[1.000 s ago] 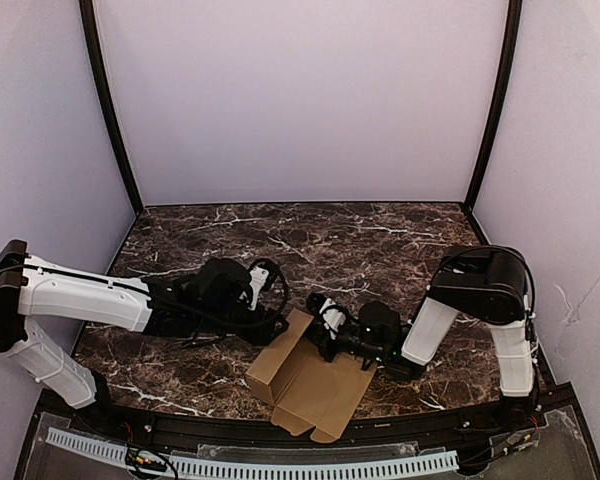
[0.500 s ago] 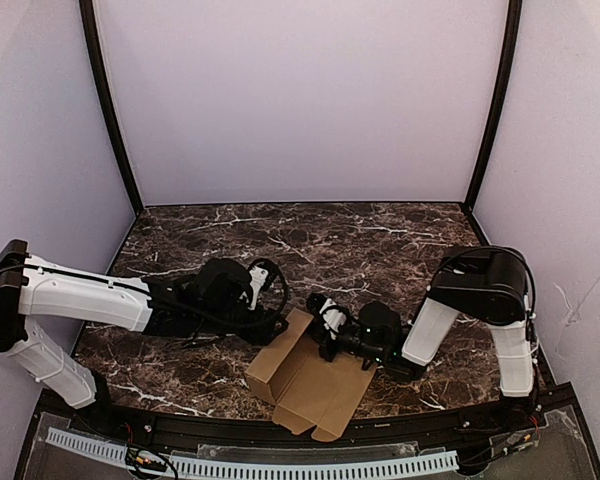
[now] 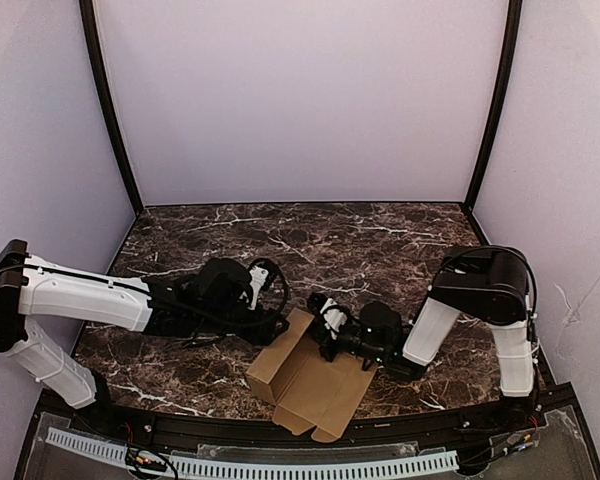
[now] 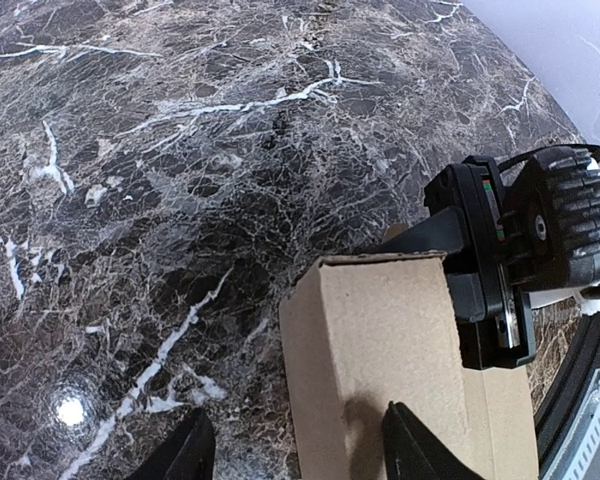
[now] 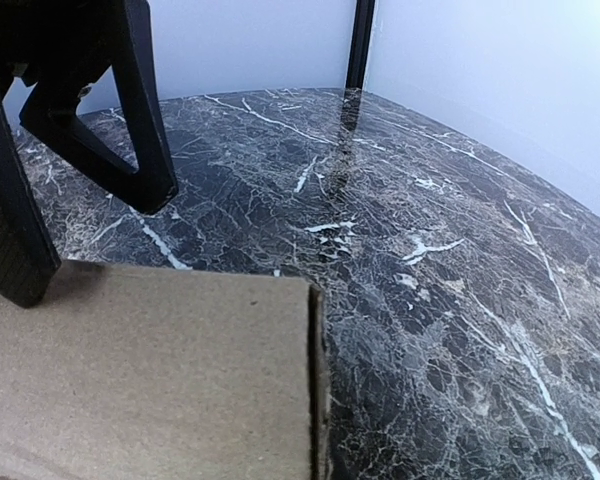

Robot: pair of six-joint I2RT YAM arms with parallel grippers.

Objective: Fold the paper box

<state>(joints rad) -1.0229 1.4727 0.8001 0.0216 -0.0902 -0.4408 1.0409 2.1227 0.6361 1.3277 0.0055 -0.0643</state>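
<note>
One panel of the paper box (image 3: 305, 378) stands raised while the rest lies flat at the near middle of the table (image 3: 380, 240), seen whole only from above. Both wrist views show the left gripper (image 4: 300, 452) with jaws apart, astride the panel's edge. The right gripper (image 3: 326, 328) has its jaws together at that panel, but no view shows whether they pinch cardboard.

A dark marble table (image 3: 380, 230) with white veins is closed in by pale lilac walls (image 3: 300, 100) far, left and right. Black posts (image 3: 105, 110) stand at both far corners. A glare spot (image 4: 70, 410) on the marble is perhaps a lamp's.
</note>
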